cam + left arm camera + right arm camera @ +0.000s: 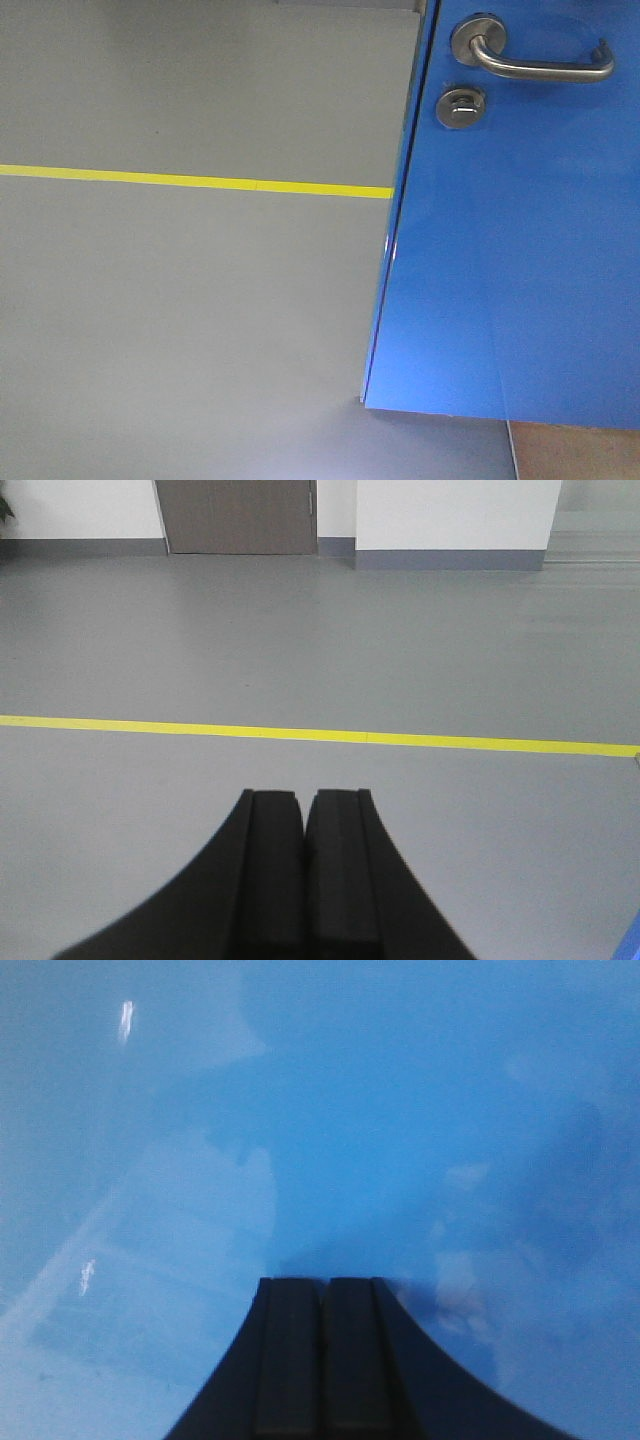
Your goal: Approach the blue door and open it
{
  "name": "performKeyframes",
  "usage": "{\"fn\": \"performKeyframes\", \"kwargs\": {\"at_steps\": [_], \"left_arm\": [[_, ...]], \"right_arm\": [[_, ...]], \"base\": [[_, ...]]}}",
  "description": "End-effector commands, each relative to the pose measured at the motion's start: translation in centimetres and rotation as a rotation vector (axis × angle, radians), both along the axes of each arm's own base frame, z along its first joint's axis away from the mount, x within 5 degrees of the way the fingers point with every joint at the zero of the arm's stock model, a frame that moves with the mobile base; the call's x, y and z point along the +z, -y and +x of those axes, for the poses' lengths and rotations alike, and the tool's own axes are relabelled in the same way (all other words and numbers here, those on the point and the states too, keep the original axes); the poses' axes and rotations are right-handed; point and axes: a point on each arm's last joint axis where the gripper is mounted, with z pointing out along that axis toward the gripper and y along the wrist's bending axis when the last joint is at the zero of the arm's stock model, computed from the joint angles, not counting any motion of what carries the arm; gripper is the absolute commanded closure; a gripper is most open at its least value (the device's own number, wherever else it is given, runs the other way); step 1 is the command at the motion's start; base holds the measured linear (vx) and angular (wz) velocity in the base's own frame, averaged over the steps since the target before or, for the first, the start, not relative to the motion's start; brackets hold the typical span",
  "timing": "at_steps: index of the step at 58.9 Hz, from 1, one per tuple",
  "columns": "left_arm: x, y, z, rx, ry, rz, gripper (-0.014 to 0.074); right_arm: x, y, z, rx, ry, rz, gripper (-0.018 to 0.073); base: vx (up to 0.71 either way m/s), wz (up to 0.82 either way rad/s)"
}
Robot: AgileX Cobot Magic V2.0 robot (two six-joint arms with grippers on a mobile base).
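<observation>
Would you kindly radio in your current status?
Both claws shut, empty: left claw over floor, right claw facing blue door. Door ajar. Lever handle untouched. Nothing blocking.

My front camera cuts the blue door (500,250) off at the top and right edges, so its hinges and full height escape me. My right hand (323,1282) faces glossy blue, blurred with reflections; whether it touches the panel I cannot tell. A blue sliver at my left wrist view's corner is unidentifiable.
</observation>
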Motion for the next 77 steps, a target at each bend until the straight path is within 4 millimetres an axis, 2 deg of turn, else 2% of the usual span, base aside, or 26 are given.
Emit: {"fn": "performKeyframes", "kwargs": {"at_steps": [1,45,51,57,63,74,77], "left_arm": [[1.8,0.1,-0.1,-0.011,0.124,-0.001,0.0524],[1.8,0.1,-0.1,-0.011,0.124,-0.001,0.0524],[1.8,0.1,-0.1,-0.011,0.124,-0.001,0.0524],[1.8,0.1,-0.1,-0.011,0.124,-0.001,0.0524],[1.8,0.1,-0.1,-0.011,0.124,-0.001,0.0524],[1.8,0.1,-0.1,-0.011,0.124,-0.001,0.0524],[1.8,0.1,-0.1,-0.011,0.124,-0.001,0.0524]], "right_arm": [[2.0,0.5,-0.9,-0.053,0.082,-0.008,0.0551],[1.9,0.5,-0.9,-0.053,0.080,-0.009,0.0551],[2.3,0.5,-1.4,-0.068,0.095,-0.067,0.0551],[3.1,0.6,-2.5,-0.087,0.118,-0.192,0.0551],[4.5,0.6,-4.3,-0.120,0.161,-0.356,0.0551],[7.8,0.5,-10.1,-0.215,0.281,-0.637,0.0551],[7.8,0.6,-11.5,-0.246,0.309,-0.665,0.0551]], "base": [[0.15,-0.06],[0.10,-0.05],[0.01,-0.02],[0.00,0.00],[0.00,0.00],[0.00,0.00],[0.00,0.00]]}}
